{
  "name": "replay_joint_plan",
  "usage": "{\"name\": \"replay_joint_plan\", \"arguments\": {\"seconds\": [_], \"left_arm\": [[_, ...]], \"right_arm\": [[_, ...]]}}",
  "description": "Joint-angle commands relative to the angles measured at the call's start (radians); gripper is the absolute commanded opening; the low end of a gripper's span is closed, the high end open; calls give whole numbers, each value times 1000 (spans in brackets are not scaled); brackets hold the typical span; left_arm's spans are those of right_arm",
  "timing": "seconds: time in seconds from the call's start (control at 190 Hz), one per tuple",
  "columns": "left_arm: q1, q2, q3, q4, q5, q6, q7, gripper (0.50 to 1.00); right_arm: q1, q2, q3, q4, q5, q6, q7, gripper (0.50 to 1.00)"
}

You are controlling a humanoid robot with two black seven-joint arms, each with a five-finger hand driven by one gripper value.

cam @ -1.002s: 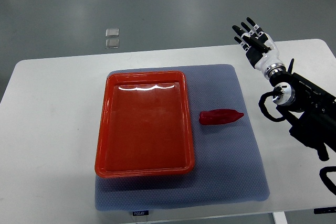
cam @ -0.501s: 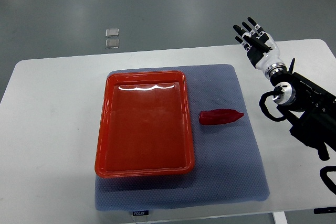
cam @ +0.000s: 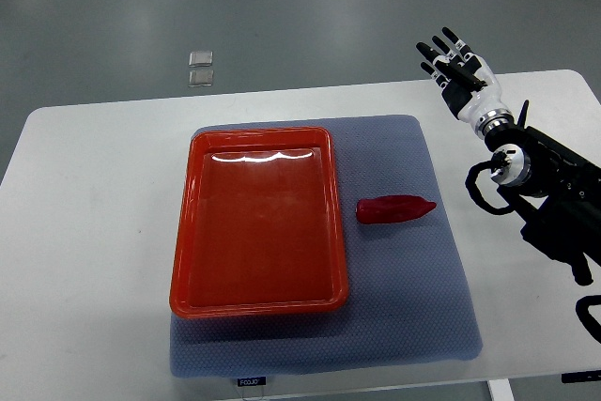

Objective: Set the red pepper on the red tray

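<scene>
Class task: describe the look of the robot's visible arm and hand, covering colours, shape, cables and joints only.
Only the right hand shows. It has a white palm shell and slim black fingers with pale bands. A silver ring forms the wrist. Behind it, the forearm is bulky and black, with a round silver joint and a looping black cable.

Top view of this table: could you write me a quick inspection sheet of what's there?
Surface: white table with a grey mat on it.
Job's things: red pepper lies on the mat, right of the empty red tray, not touching it.
Clutter: nothing seen.
Robot hand: right robot hand raised over the table's far right edge, fingers spread, empty; left not in view.
Cables: black loop at the right arm.
Surroundings: grey floor, two small squares on it.
</scene>
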Motion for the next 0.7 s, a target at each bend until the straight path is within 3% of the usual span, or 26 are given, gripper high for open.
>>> {"name": "replay_joint_plan", "arguments": {"seconds": [0.0,0.332,0.596,0.696], "left_arm": [[0,0,0,0,0,0,0,1000],[0,0,0,0,0,0,0,1000],[0,0,0,0,0,0,0,1000],[0,0,0,0,0,0,0,1000]], "right_arm": [[-2,-5,-5,-1,0,1,0,913],[7,-91,-15,10,-89,9,-5,913],[41,-198,-100,105,-410,27,-8,911],[63,-270,-219,194,-562,29,-9,909]]}}
